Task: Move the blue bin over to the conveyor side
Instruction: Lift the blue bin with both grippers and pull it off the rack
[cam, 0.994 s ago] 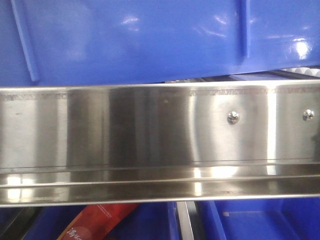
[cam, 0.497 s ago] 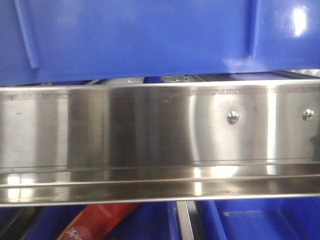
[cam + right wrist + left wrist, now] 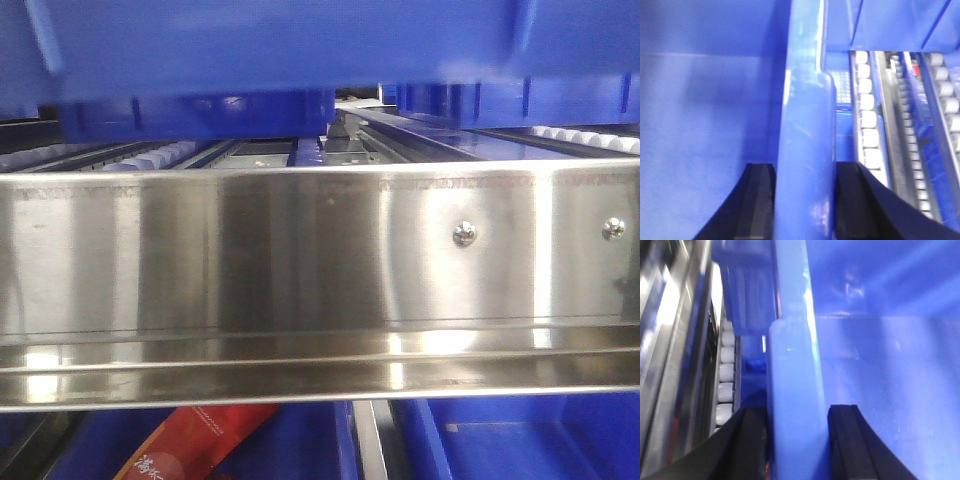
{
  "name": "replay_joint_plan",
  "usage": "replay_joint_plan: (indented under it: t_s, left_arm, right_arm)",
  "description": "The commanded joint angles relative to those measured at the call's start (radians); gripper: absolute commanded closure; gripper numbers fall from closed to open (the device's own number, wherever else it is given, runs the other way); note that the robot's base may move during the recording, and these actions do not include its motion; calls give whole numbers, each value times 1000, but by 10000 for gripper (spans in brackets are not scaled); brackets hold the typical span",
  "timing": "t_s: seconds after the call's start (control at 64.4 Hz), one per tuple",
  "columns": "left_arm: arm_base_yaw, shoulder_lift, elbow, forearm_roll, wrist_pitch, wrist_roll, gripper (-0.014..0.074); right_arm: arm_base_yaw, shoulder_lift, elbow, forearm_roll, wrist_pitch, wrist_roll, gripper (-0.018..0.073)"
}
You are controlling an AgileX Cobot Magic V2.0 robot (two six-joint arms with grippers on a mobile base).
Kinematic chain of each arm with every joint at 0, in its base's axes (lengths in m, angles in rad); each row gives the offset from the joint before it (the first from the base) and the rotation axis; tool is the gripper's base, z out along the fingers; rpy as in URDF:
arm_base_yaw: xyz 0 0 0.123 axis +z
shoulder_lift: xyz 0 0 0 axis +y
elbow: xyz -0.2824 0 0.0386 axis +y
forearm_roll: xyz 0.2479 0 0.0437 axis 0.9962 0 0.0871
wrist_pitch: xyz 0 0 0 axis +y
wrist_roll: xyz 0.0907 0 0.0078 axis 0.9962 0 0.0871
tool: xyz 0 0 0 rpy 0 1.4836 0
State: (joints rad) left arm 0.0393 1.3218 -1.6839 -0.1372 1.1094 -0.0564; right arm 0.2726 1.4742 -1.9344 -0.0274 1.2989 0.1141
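The large glossy bright-blue plastic bin point(image 3: 300, 40) is held at two opposite walls. Its thick rolled rim runs straight up through the left gripper point(image 3: 795, 412), whose black fingers point(image 3: 847, 440) press against the rim from both sides, one inside the bin and one outside. The right gripper point(image 3: 804, 167) clamps the opposite rim in the same way, its dark pads point(image 3: 757, 200) flush against the plastic.

The bin's smooth inner wall and floor lie on the inner side of each claw. Just outside the left claw is a row of small white rollers point(image 3: 726, 375). A matching row point(image 3: 867, 120) in metal tracks lies just outside the right claw.

From the front, the bin's lower edge hangs above a broad brushed stainless-steel rail point(image 3: 300, 260) with two screws point(image 3: 465, 234), and a gap between them shows the roller tracks. Whether the base touches the rollers cannot be told. Below the rail lie a red printed packet point(image 3: 190, 440) and more blue crates point(image 3: 520, 440).
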Motion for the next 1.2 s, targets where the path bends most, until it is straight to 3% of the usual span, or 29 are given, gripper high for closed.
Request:
replay_joint_plan:
  t_s: [0.0,0.466,1.18]
  left_arm:
    - [-5,-54,-20,-10,-45,-1,616]
    - [-5,-249,183,13,-54,-1,616]
    - [-5,-327,211,13,-54,-1,616]
  right_arm:
    - [1,-63,9,-16,-78,1,640]
    - [1,-292,310,-24,-78,25,640]
    - [1,-368,315,-24,-78,25,640]
